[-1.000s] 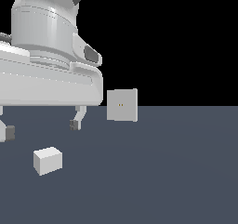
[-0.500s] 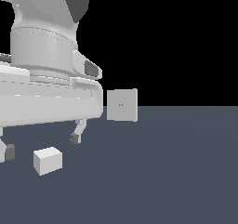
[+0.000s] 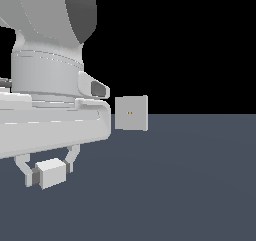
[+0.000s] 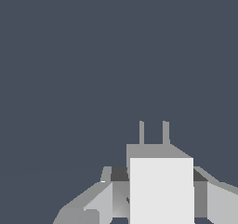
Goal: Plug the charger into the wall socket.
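The charger (image 3: 51, 173), a small off-white box, sits on the dark floor at the exterior view's lower left. In the wrist view the charger (image 4: 161, 195) shows its two prongs pointing away from the camera. My gripper (image 3: 49, 177) has come down over it, with one finger on each side of the box. In the wrist view the gripper (image 4: 159, 174) has both dark pads (image 4: 119, 174) against the box's sides, so it is shut on the charger. The wall socket (image 3: 131, 113), a light-grey upright plate with two tiny orange holes, stands further back to the exterior view's right, apart from the charger. It is out of the wrist view.
The arm's large white body (image 3: 50, 85) fills the exterior view's upper left. The dark grey floor (image 3: 190, 185) stretches between the charger and the socket.
The gripper has come down from above the charger and its fingers have closed in on the box's sides. The charger and the socket have not moved.
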You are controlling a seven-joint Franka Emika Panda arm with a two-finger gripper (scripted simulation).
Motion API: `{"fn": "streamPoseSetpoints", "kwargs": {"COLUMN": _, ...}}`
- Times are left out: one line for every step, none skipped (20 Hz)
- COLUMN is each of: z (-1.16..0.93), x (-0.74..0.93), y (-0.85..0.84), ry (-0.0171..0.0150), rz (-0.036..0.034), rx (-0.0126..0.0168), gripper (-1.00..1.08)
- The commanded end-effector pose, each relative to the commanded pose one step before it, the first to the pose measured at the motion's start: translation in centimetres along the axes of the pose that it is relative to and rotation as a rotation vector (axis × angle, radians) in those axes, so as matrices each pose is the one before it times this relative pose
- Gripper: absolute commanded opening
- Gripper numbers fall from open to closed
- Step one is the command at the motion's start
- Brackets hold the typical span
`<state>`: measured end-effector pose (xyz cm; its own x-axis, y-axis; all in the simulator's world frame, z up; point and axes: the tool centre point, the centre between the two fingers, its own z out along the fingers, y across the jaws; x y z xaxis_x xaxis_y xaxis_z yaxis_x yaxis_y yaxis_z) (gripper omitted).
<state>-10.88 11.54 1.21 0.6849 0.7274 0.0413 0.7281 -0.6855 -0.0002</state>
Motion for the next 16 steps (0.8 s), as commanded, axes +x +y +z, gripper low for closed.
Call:
{"fn": "streamPoseSetpoints", "kwargs": {"z": 0.032, "x": 0.024, "y": 0.025, "ry": 0.0007, "rz": 0.00001, "rx": -0.00064, "gripper": -1.0}}
{"fn": "streamPoseSetpoints", "kwargs": {"z": 0.0, "x": 0.0, "y": 0.0, "ry": 0.0, "rz": 0.0, "rx": 0.0, "gripper": -1.0}}
{"fn": "streamPoseSetpoints", "kwargs": {"z": 0.0, "x": 0.0, "y": 0.0, "ry": 0.0, "rz": 0.0, "rx": 0.0, "gripper": -1.0}}
{"fn": "streamPoseSetpoints", "kwargs": {"z": 0.0, "x": 0.0, "y": 0.0, "ry": 0.0, "rz": 0.0, "rx": 0.0, "gripper": -1.0}}
{"fn": "streamPoseSetpoints", "kwargs": {"z": 0.0, "x": 0.0, "y": 0.0, "ry": 0.0, "rz": 0.0, "rx": 0.0, "gripper": -1.0}}
{"fn": "streamPoseSetpoints", "kwargs": {"z": 0.0, "x": 0.0, "y": 0.0, "ry": 0.0, "rz": 0.0, "rx": 0.0, "gripper": -1.0}}
{"fn": "streamPoseSetpoints", "kwargs": {"z": 0.0, "x": 0.0, "y": 0.0, "ry": 0.0, "rz": 0.0, "rx": 0.0, "gripper": -1.0}}
{"fn": "streamPoseSetpoints", "kwargs": {"z": 0.0, "x": 0.0, "y": 0.0, "ry": 0.0, "rz": 0.0, "rx": 0.0, "gripper": -1.0}}
{"fn": "streamPoseSetpoints", "kwargs": {"z": -0.026, "x": 0.017, "y": 0.002, "ry": 0.00044, "rz": -0.00007, "rx": -0.0002, "gripper": -1.0}}
{"fn": "streamPoseSetpoints", "kwargs": {"z": -0.004, "x": 0.008, "y": 0.011, "ry": -0.00005, "rz": 0.00098, "rx": 0.0, "gripper": -1.0}}
{"fn": "streamPoseSetpoints", "kwargs": {"z": -0.021, "x": 0.028, "y": 0.028, "ry": 0.00003, "rz": 0.00285, "rx": -0.00009, "gripper": -1.0}}
{"fn": "streamPoseSetpoints", "kwargs": {"z": -0.035, "x": 0.047, "y": 0.047, "ry": 0.00004, "rz": 0.00473, "rx": -0.00015, "gripper": -1.0}}
{"fn": "streamPoseSetpoints", "kwargs": {"z": -0.049, "x": 0.064, "y": 0.067, "ry": 0.00006, "rz": 0.00666, "rx": -0.00022, "gripper": -1.0}}
{"fn": "streamPoseSetpoints", "kwargs": {"z": -0.062, "x": 0.083, "y": 0.085, "ry": 0.00007, "rz": 0.00852, "rx": -0.00028, "gripper": -1.0}}
{"fn": "streamPoseSetpoints", "kwargs": {"z": -0.076, "x": 0.101, "y": 0.105, "ry": 0.00009, "rz": 0.01042, "rx": -0.00035, "gripper": -1.0}}
{"fn": "streamPoseSetpoints", "kwargs": {"z": -0.09, "x": 0.119, "y": 0.124, "ry": 0.0001, "rz": 0.0123, "rx": -0.00041, "gripper": -1.0}}
